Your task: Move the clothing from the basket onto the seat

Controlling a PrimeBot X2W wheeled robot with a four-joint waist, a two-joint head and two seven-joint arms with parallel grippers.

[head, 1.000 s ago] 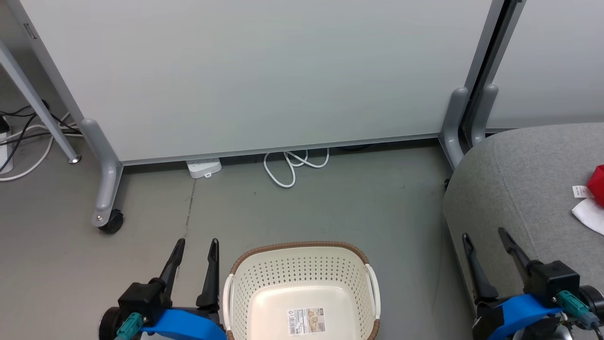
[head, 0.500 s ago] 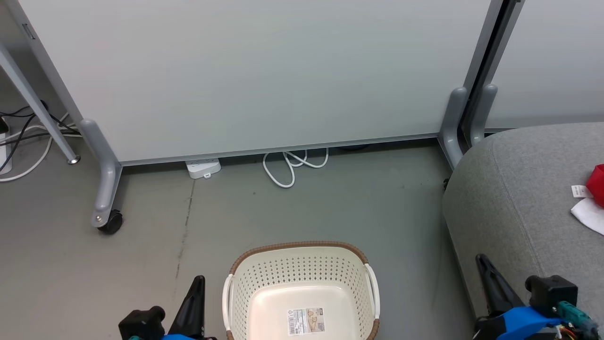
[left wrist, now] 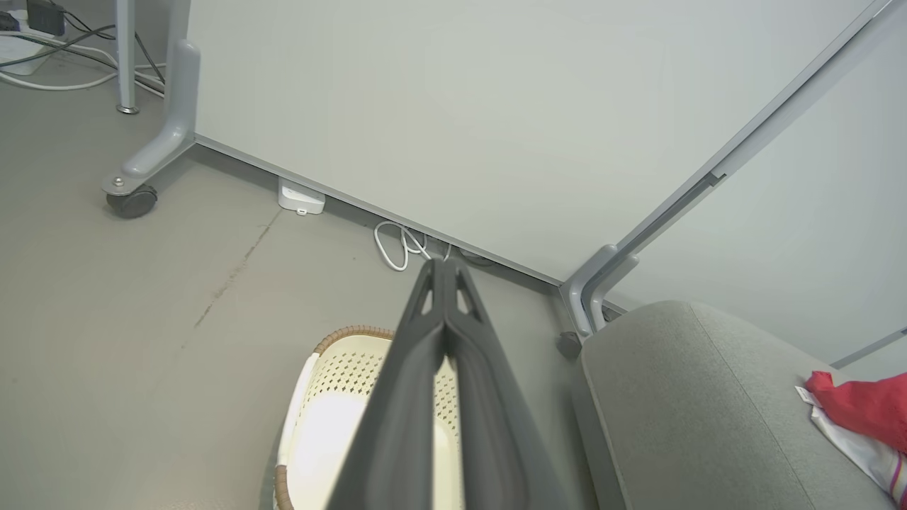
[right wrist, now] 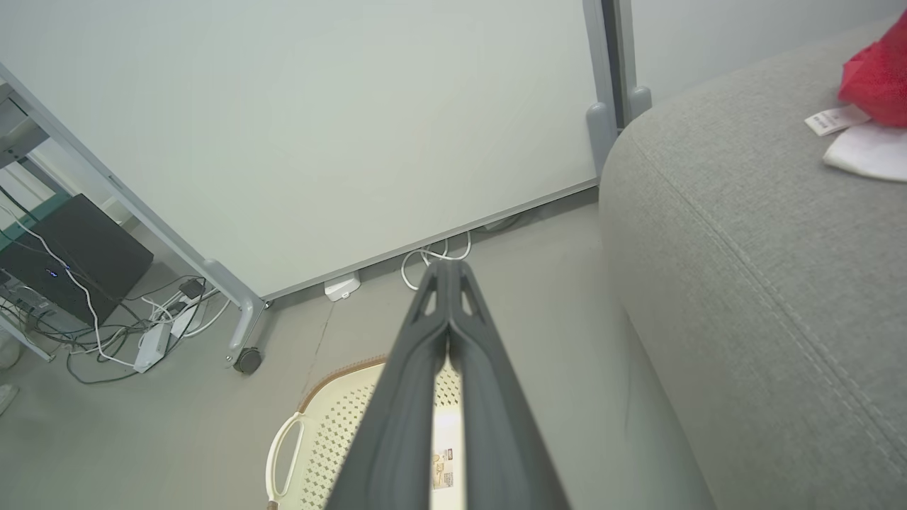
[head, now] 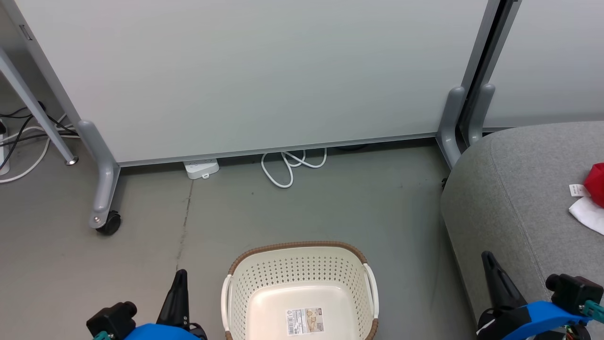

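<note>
Dark tapered fingers (head: 501, 283), blue wrists (head: 538, 317), teal plugs (head: 592, 308)

one basket (head: 297, 246), one seat (head: 514, 189), one red garment (head: 596, 184), two claws: left claw (left wrist: 443, 266), right claw (right wrist: 446, 267).

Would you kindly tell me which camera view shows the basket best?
The head view: the basket sits nearly whole, with rim, handles and label plain. Both wrist views hide its middle behind shut fingers, leaving some rim and perforated wall.
</note>
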